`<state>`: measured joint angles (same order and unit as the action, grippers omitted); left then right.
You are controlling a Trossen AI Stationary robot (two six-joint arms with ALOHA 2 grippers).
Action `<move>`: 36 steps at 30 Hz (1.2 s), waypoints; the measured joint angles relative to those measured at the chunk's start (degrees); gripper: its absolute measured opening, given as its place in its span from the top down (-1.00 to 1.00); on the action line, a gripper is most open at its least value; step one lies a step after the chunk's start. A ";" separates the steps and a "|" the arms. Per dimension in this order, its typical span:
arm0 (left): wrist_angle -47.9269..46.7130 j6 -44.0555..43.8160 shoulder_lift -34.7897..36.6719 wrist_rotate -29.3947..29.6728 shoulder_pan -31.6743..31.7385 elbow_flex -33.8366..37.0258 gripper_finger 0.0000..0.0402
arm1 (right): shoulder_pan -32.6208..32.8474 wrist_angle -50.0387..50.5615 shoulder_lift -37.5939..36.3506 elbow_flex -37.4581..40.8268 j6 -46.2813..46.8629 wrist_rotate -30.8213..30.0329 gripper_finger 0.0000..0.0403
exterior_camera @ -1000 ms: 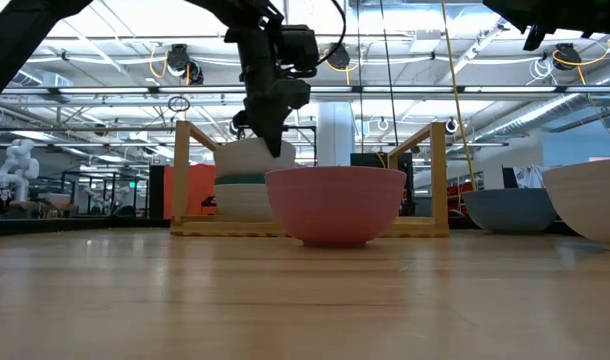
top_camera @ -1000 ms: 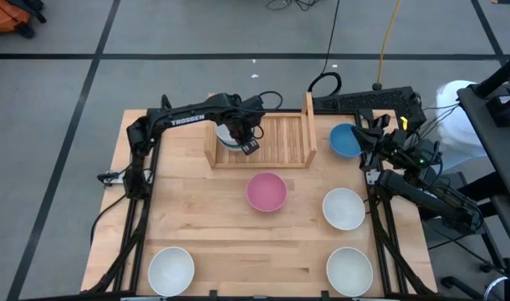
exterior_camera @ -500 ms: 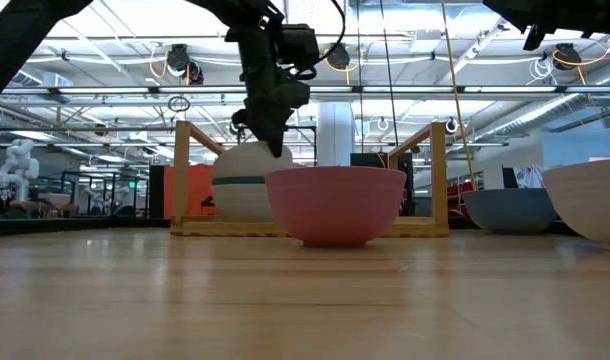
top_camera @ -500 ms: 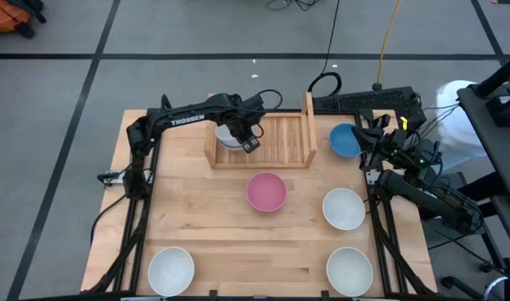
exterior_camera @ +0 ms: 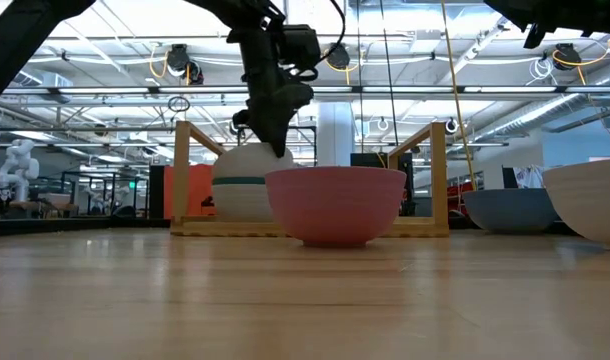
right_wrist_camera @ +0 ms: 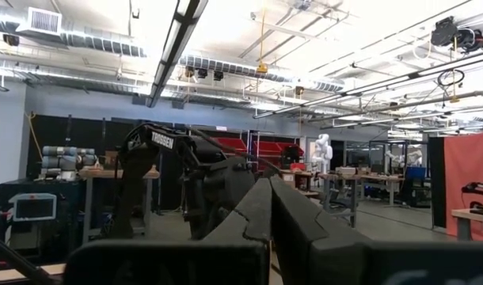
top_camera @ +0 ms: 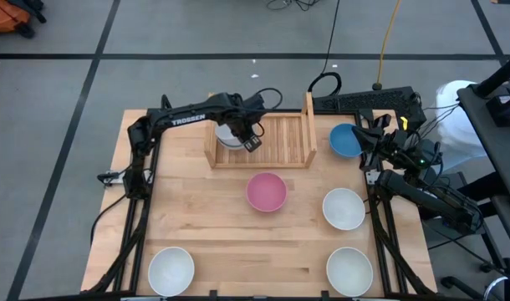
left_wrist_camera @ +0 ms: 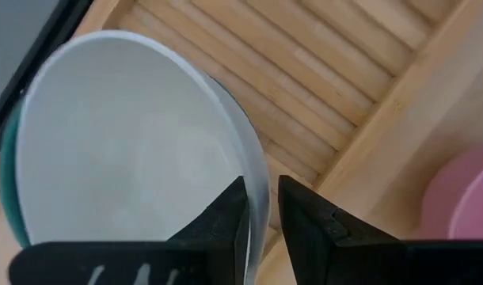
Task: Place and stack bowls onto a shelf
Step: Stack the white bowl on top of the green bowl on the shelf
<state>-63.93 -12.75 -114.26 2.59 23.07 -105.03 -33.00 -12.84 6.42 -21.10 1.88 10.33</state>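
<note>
Taking the wooden shelf point(top_camera: 260, 140) as the landmark and working from the near edge of the table point(top_camera: 213, 226) toward it: two white bowls sit along the near edge, one at the left corner point(top_camera: 170, 269) and one at the right point(top_camera: 349, 269), both well apart from the shelf. Closer in, a third white bowl point(top_camera: 343, 208) stands to the shelf's right-front, and the pink bowl point(top_camera: 266, 191) sits just in front of the shelf's middle. The blue bowl point(top_camera: 345, 140) rests just beside the shelf's right side board. Inside the shelf, at its left end, a white bowl point(left_wrist_camera: 131, 150) is nested on a teal one point(exterior_camera: 237, 181). The left pincer point(left_wrist_camera: 261, 207) straddles that white bowl's rim with its fingers slightly spread, apparently letting go. The right pincer point(right_wrist_camera: 271, 207) waits beyond the shelf's right side, pressed together and empty. The bowls look rigid, smooth and breakable, so the thin rim, one finger inside and one outside, seems the sensible hold; a glazed wall could slip.
</note>
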 joint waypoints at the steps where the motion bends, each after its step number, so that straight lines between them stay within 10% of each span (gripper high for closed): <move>1: 0.15 -0.04 0.28 -0.01 0.00 -0.33 0.63 | 0.01 0.00 0.00 0.02 -0.01 0.01 1.00; 36: -1.59 1.97 0.82 0.47 -0.81 -2.10 0.99 | 0.00 -0.22 0.02 0.02 0.02 0.24 1.00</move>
<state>-65.52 -10.79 -113.45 3.06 22.26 -107.12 -33.00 -13.06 6.43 -21.08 1.89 10.57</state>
